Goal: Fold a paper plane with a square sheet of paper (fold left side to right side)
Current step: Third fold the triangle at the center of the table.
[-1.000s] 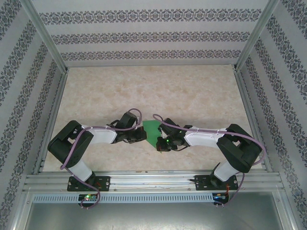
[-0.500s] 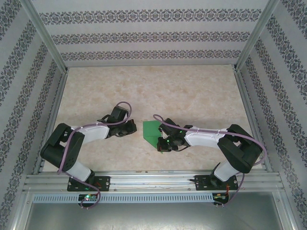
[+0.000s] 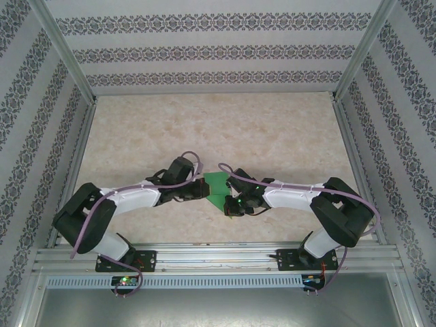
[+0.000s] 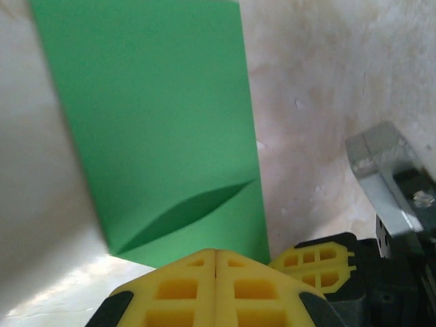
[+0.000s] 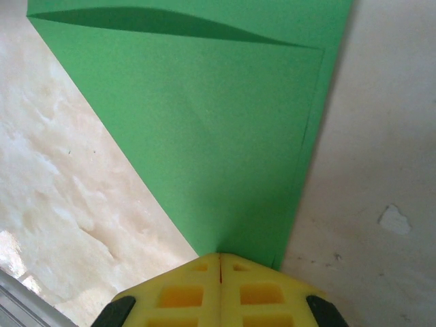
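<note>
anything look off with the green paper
Yes: the folded green paper is not lying flat. One layer bows up near the left claw, leaving a lens-shaped gap, and along one side the layers' edges do not quite line up.

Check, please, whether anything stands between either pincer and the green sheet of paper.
Nothing visible does. The left pincer and the right pincer, both shut, sit at opposite sides of the square sheet of paper. In each wrist view the green paper runs straight up to that pincer's yellow front.

2 white-and-black arms point(image 3: 133, 197) point(image 3: 289, 197) carry purple cables point(image 3: 293, 185) and yellow gridded tools point(image 4: 215, 253) point(image 5: 219, 257).
</note>
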Tool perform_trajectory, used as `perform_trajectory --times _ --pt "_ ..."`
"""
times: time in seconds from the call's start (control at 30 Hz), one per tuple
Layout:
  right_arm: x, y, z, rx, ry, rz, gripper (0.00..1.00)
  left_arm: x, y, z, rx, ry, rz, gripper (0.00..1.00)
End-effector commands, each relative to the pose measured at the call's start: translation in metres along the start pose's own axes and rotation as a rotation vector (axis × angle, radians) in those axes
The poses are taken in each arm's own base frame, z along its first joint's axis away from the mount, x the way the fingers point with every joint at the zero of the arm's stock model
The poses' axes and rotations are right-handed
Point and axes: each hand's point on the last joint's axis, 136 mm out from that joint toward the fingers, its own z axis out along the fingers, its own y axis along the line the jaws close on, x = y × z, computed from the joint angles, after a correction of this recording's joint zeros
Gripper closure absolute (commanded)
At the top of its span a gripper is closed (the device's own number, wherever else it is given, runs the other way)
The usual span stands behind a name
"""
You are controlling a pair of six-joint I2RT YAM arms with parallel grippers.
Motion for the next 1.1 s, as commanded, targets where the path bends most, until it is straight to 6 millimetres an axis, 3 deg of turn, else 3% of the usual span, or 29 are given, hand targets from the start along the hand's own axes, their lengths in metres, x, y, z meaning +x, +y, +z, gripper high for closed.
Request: perform_trajectory --times 0.0,0.17,0.43,0.67,0.87,1.07 --pt "0.031 -0.047 0.007 0.181 0.095 0.052 1.00 0.009 -0.012 0.015 0.054 0.023 -0.015 0.97" --pt "0.032 -0.047 0.008 0.183 0.099 0.054 1.00 0.016 -0.011 0.030 0.061 0.051 -0.028 0.97" --pt "0.030 -0.042 0.007 0.164 0.093 0.051 1.00 0.030 0.024 0.038 -0.075 0.084 -0.074 0.97" --pt "0.015 -0.011 -0.003 0.051 0.054 0.022 1.00 0.040 0.048 0.040 -0.170 0.108 -0.102 0.98" --pt "0.000 0.021 -0.021 -0.076 -0.013 -0.011 1.00 0.042 0.050 0.043 -0.181 0.123 -0.107 0.99" --pt "-0.009 0.031 -0.012 -0.126 -0.026 -0.003 1.00 0.042 0.051 0.044 -0.183 0.125 -0.110 1.00"
